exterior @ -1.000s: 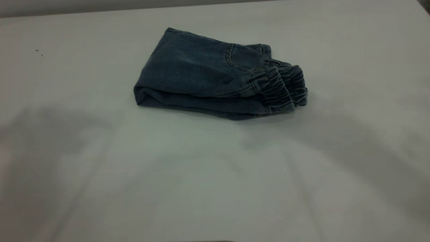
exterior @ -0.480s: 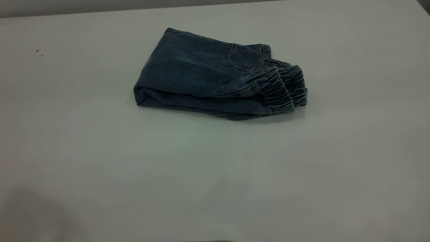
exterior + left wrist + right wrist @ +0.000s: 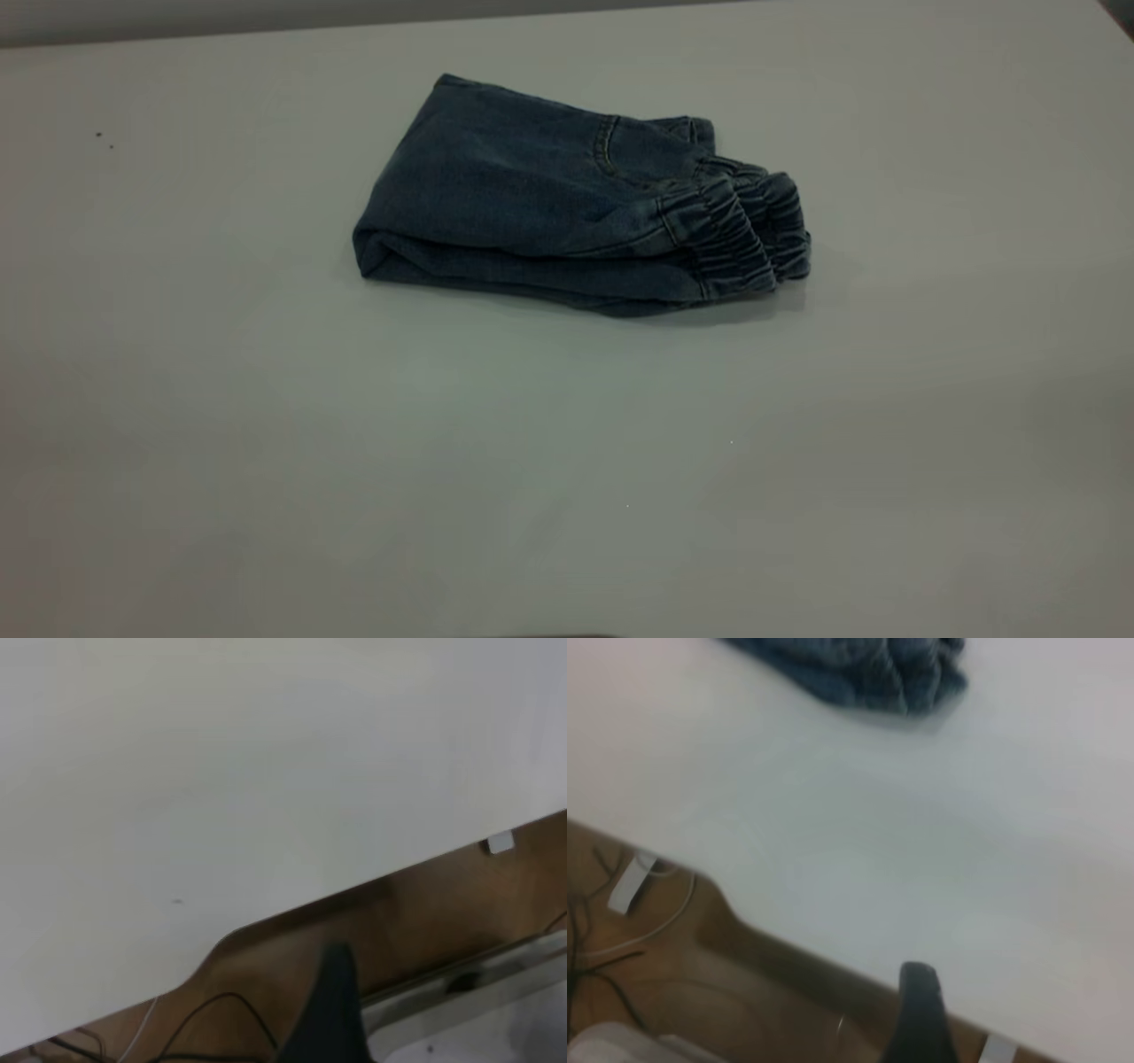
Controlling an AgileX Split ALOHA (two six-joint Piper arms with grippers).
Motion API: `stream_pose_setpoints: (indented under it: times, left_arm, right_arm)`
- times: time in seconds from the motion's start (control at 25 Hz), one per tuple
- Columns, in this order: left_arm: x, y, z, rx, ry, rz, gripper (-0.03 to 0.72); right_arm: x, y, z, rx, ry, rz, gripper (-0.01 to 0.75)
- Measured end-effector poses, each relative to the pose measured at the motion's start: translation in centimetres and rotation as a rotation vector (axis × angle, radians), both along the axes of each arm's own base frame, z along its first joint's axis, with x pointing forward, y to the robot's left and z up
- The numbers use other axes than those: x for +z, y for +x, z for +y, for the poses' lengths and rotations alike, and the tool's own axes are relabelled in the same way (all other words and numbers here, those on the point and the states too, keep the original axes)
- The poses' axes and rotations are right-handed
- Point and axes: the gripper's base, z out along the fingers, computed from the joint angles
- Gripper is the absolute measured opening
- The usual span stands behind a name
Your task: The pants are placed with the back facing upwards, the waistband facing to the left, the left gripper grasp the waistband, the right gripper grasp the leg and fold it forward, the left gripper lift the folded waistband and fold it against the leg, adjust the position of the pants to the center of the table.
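The pants (image 3: 532,190) lie folded into a compact blue denim bundle on the table (image 3: 567,461), a little behind its middle. The gathered waistband (image 3: 735,235) is stacked at the bundle's right end, and a pocket seam shows on the top layer. The leg is part of the visible folded layers. Neither gripper appears in the exterior view. The right wrist view shows the waistband (image 3: 873,669) far off, with a dark part of my right gripper (image 3: 920,1014) over the table's edge. My left gripper (image 3: 332,1010) hangs beyond the table's edge (image 3: 292,912), far from the pants.
Past the table's edge the wrist views show a brown floor (image 3: 425,921) with dark cables (image 3: 213,1023) and a white cable (image 3: 647,926). Two tiny dark specks (image 3: 104,139) mark the table's far left.
The arms' broad shadows on the front of the table have faded away toward the near edge. The folded pants have not moved.
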Motion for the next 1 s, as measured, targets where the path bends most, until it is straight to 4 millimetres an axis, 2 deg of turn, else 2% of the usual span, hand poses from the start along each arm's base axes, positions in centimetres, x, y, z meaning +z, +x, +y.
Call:
stream_pose_setpoints:
  times: [0.24,0.48,0.76,0.88,1.0]
  left_arm:
    - [-2.6,-2.0,1.0,0.012,-0.02,-0.127,0.591]
    - [-3.2,-2.9,1.4,0.001,-0.021,-0.164,0.591]
    - [-3.2,-3.0,1.5,-0.002,-0.022,-0.171,0.591]
    - [-3.2,-3.0,1.5,-0.002,-0.022,-0.171,0.591]
    - [-3.2,-3.0,1.5,0.018,-0.02,-0.171,0.591]
  right_arm:
    - [-0.3,-0.7,-0.3,0.004,0.021,-0.026,0.468]
    - [-0.3,-0.7,-0.3,0.005,0.024,-0.024,0.468]
    - [-0.3,-0.8,-0.3,0.001,0.029,-0.032,0.468]
    - [-0.3,-1.1,-0.6,-0.092,0.042,-0.063,0.468]
    - [-0.2,-1.8,-0.9,-0.267,0.056,-0.12,0.468]
